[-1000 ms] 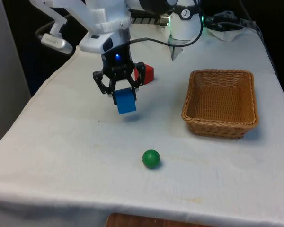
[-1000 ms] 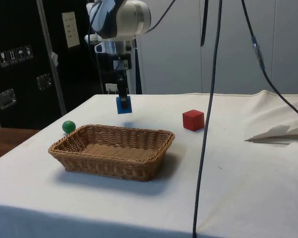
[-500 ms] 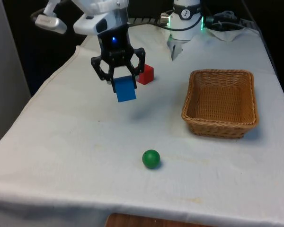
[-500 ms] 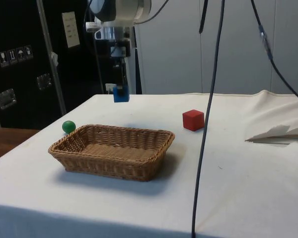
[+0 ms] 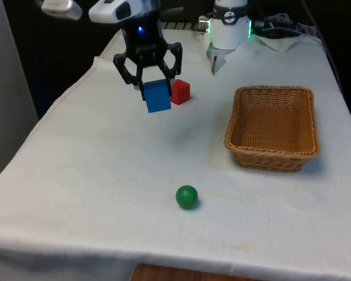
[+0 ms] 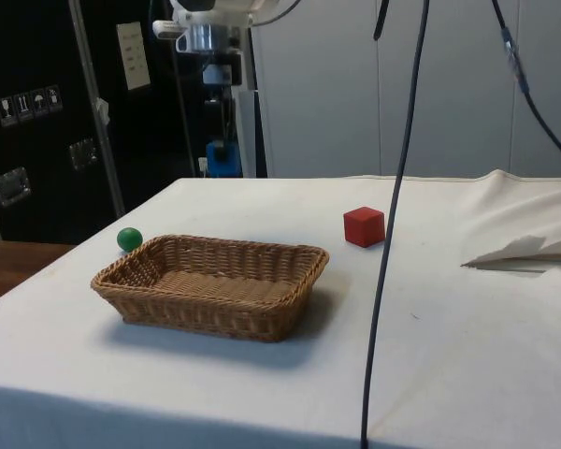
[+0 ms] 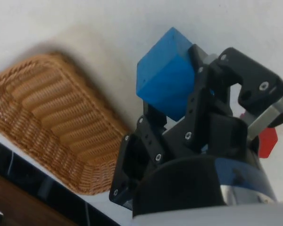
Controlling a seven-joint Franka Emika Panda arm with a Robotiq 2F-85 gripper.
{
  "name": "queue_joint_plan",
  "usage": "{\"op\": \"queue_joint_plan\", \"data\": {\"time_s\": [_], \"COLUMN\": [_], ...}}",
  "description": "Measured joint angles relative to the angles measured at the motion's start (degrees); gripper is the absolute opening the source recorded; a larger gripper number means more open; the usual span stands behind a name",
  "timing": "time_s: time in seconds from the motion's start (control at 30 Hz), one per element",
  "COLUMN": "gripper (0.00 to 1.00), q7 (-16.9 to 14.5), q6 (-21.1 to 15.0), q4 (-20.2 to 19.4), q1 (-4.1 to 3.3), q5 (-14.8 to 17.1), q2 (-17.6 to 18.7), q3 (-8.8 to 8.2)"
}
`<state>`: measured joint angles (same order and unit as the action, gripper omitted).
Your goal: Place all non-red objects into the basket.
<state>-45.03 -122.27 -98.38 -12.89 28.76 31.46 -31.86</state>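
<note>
- Now the gripper (image 5: 154, 89) hangs well above the table, fingers clamped on the blue cube (image 5: 158, 96).
- Basket (image 5: 274, 126) sits at the front view's right — green ball (image 5: 186, 196) near the front edge.
- Red cube (image 5: 180, 91) rests on the cloth.

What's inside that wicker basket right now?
Nothing: the basket shows bare woven floor in the front and side views. The blue cube is in the hand, the green ball on the cloth.

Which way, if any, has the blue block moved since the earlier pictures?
Yes: the blue block, held in the claw, rose, now well above the red cube.
</note>
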Motion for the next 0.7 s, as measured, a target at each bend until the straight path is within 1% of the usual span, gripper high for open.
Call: {"op": "queue_joint_plan", "data": {"time_s": [0.03, 0.1, 0.13, 0.17, 0.4, 0.43, 0.57, 0.63, 0.7], "gripper": [0.0, 0.0, 0.0, 0.0, 0.0, 0.0, 0.0, 0.0, 0.0], "q7": [0.3, 1.5, 1.5, 1.9, 4.7, 4.7, 6.4, 7.6, 8.4], "q6": [0.2, 1.1, 1.1, 1.4, 2.2, 2.2, 2.6, 3.0, 3.3], "q4": [-0.1, -0.3, -0.3, -0.5, -1.7, -1.7, -2.3, -2.5, -2.5], "q1": [-0.11, -0.57, -0.57, -0.74, -2.12, -2.12, -2.75, -3.21, -3.44], "q5": [-0.2, -1.0, -1.0, -1.3, -3.9, -3.9, -5.7, -7.0, -7.8], "q2": [-0.3, -1.3, -1.3, -1.7, -4.1, -4.1, -5.5, -6.3, -6.9], "q3": [0.0, 0.0, 0.0, 0.0, 0.34, 0.34, 0.63, 0.86, 1.09]}}
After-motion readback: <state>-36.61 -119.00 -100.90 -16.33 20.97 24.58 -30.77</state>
